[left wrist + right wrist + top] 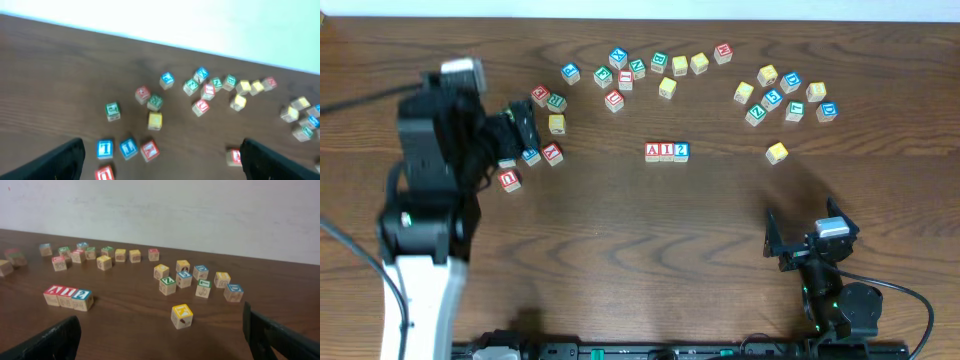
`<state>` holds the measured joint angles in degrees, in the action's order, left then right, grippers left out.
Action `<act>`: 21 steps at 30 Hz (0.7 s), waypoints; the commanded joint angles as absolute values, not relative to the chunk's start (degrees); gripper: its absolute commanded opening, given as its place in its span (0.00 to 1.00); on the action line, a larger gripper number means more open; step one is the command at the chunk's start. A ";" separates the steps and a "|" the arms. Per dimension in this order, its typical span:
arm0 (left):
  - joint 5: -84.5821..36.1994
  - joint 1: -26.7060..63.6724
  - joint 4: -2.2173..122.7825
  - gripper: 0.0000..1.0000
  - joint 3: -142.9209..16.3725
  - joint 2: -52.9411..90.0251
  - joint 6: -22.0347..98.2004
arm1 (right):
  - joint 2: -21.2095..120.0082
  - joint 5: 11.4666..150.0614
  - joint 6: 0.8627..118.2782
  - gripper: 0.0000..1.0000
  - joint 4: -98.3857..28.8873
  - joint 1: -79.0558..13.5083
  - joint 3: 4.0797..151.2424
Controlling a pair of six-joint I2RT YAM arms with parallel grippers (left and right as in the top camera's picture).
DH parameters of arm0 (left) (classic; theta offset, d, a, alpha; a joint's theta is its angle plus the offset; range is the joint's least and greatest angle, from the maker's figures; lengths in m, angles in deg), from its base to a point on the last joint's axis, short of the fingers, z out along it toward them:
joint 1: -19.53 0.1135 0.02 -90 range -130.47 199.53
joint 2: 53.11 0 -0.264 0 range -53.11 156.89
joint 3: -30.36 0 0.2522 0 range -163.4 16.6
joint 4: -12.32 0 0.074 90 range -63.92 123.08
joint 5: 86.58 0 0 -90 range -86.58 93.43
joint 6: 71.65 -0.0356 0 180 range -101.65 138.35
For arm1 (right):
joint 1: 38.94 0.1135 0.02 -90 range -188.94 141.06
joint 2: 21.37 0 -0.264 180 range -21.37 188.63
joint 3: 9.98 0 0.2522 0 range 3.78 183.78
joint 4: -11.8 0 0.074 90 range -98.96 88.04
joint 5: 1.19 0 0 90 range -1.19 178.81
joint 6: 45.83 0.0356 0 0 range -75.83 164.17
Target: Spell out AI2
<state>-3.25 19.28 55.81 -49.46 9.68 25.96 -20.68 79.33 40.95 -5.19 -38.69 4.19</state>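
Observation:
Three wooden blocks stand touching in a row at mid-table: a red A block (653, 151), a red I block (666, 151) and a blue 2 block (681, 151). The row also shows in the right wrist view, A block (52, 294), 2 block (82, 299). My left gripper (520, 128) is open and empty over the left group of blocks; its fingers frame the left wrist view (160, 160). My right gripper (798, 245) is open and empty near the front right, well back from the row; its fingers show in the right wrist view (160, 337).
Loose letter blocks lie in a back-centre cluster (638, 70), a back-right cluster (786, 95) and a left group (542, 125). A lone yellow block (776, 152) sits right of the row, also in the right wrist view (181, 316). A blue I block (104, 149) lies under the left gripper.

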 commanded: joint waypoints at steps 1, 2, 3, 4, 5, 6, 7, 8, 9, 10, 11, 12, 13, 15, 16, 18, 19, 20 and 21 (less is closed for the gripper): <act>-2.07 20.02 48.01 0.98 -36.13 1.48 23.91 | -21.08 78.76 40.45 0.99 -5.43 -39.23 4.10; -2.07 20.26 44.82 0.98 -32.28 -1.01 23.91 | -21.08 78.76 40.45 0.99 -5.43 -39.23 4.10; -2.09 20.50 41.74 0.98 -28.46 -3.59 23.91 | -21.08 78.76 40.45 0.99 -5.43 -39.23 4.10; -2.07 20.70 38.79 0.98 -24.70 -6.17 23.91 | -21.08 78.76 40.45 0.99 -5.43 -39.23 4.10; -2.07 20.96 36.08 0.98 -21.16 -8.75 23.91 | -21.08 78.76 40.45 0.99 -5.43 -39.23 4.10; -2.07 21.27 33.56 0.98 -17.68 -11.39 23.91 | -21.08 78.76 40.45 0.99 -5.43 -39.23 4.10; -2.07 21.60 31.31 0.98 -14.47 -13.97 23.91 | -21.08 78.76 40.45 0.99 -5.43 -39.23 4.10; -2.07 21.95 29.02 0.98 -10.95 -17.01 23.91 | -21.08 78.76 40.45 0.99 -5.43 -39.23 4.10; -2.07 22.19 27.22 0.98 -8.11 -19.59 23.91 | -21.08 78.74 40.45 0.99 -5.43 -39.23 4.10; -2.07 22.41 25.52 0.98 -5.35 -22.10 23.86 | -21.08 78.76 40.45 0.99 -5.43 -39.23 4.10; -2.07 22.54 23.90 0.98 -2.77 -24.55 23.27 | -21.08 78.76 40.45 0.99 -5.43 -39.23 4.10; -2.07 22.52 22.46 0.98 -0.22 -26.98 22.51 | -21.08 78.76 40.45 0.99 -5.43 -39.23 4.10; -2.07 22.52 21.43 0.98 2.17 -29.34 21.53 | -21.08 78.76 40.45 0.99 -5.43 -39.23 4.10; -2.07 22.52 20.36 0.98 6.56 -34.19 19.95 | -21.08 78.76 40.45 0.99 -5.43 -39.23 4.10; -2.05 22.52 20.38 0.98 8.26 -36.33 19.80 | -21.08 78.76 40.45 0.99 -5.43 -39.23 4.10; -2.05 22.54 20.40 0.98 11.08 -40.26 19.38 | -21.08 78.76 40.45 0.99 -5.43 -39.23 4.10; -2.03 22.54 20.43 0.98 12.31 -42.03 19.38 | -21.08 78.76 40.45 0.99 -5.43 -39.23 4.10; -1.81 22.54 20.51 0.98 13.38 -43.74 19.34 | -21.08 78.76 40.45 0.99 -5.43 -39.23 4.10; -1.81 22.54 20.65 0.98 14.25 -45.25 18.90 | -21.08 78.76 40.45 0.99 -5.43 -39.23 4.10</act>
